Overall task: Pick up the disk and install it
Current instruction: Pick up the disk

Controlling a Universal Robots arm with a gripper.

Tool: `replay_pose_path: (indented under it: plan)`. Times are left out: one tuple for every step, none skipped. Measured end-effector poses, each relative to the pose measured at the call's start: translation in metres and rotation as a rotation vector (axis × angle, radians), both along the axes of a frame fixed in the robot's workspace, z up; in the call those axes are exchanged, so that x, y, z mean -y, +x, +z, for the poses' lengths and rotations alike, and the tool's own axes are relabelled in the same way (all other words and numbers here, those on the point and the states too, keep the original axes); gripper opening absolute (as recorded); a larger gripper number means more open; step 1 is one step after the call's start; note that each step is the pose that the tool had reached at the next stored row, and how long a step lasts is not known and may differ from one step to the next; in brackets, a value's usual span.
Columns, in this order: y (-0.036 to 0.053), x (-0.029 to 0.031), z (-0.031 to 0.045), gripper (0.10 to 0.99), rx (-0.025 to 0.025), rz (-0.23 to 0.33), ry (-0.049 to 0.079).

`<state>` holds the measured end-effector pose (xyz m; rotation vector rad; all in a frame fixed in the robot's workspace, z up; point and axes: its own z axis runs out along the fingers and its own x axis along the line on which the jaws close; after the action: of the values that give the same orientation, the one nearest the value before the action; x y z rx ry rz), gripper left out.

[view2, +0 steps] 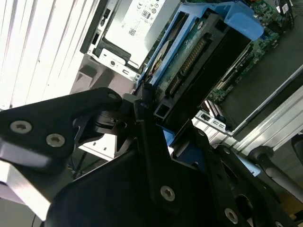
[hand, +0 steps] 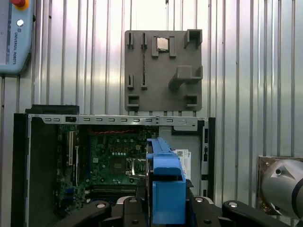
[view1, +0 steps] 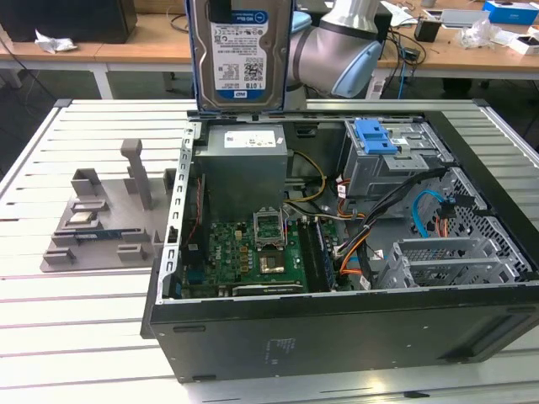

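Black gripper [hand: 165,204] links crowd the foreground in both wrist views, and the jaws are pressed onto the disk [view1: 240,50], pinching its blue bracket [hand: 165,187] from both sides so that the drive stands on edge between them. Seen in the exterior view, the disk hangs upright above the open computer case [view1: 337,337], its long axis vertical and its printed label facing the camera. It appears over the grey power-supply box [view1: 244,164] at the case's far side, with the arm [view1: 337,46] just behind it. The relation that matters is sideways: the grey cage [view1: 396,164] with its blue latch [view1: 375,135], which I judge to be the bay meant for a drive, lies toward the exterior view's right of the disk and lower, apart from it. Between and below run loose cables [view1: 396,206] in black, orange and blue, draped across the cage's near side, and the green motherboard [view1: 253,248] lies flat on the case floor. Outside the case, a grey parts fixture [view1: 101,219] rests on the slatted table [view1: 84,337] at the exterior view's left, well apart from the disk.
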<state>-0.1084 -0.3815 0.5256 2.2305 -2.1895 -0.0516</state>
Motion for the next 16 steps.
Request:
replay_pose_path:
  plan:
    - [0.0,0.0044,0.0,0.365,0.0,0.0,0.0]
    - [0.0,0.0067,-0.0001,0.365,0.0,0.0,0.0]
    - [0.0,0.0095,-0.0001,0.365,0.0,0.0,0.0]
    - [0.0,0.0126,-0.0002,0.365,-0.0001,0.0,0.0]
    - [0.0,0.0156,-0.0003,0.365,0.0,0.0,0.0]
    - [0.0,0.0196,-0.0004,0.365,0.0,0.0,0.0]
    - [0.0,0.0231,-0.0004,0.365,0.0,0.0,0.0]
    - [0.0,0.0265,-0.0005,0.365,0.0,0.0,0.0]
    - [-0.0001,0.0315,-0.0007,0.365,0.0,0.0,0.0]
    - [-0.0001,0.0346,-0.0007,0.365,0.0,0.0,0.0]
    - [0.0,0.0425,-0.001,0.365,0.0,0.0,0.0]
    - [0.0,0.0497,-0.0012,0.365,0.0,0.0,0.0]
    - [-0.0001,0.0539,-0.0013,0.365,0.0,0.0,0.0]
    - [-0.0001,0.0587,-0.0015,0.365,0.0001,0.0,0.0]
    - [0.0,0.0645,-0.0015,0.365,0.0,0.0,0.001]
    - [0.0,0.0686,-0.0015,0.365,-0.0001,0.0,0.002]
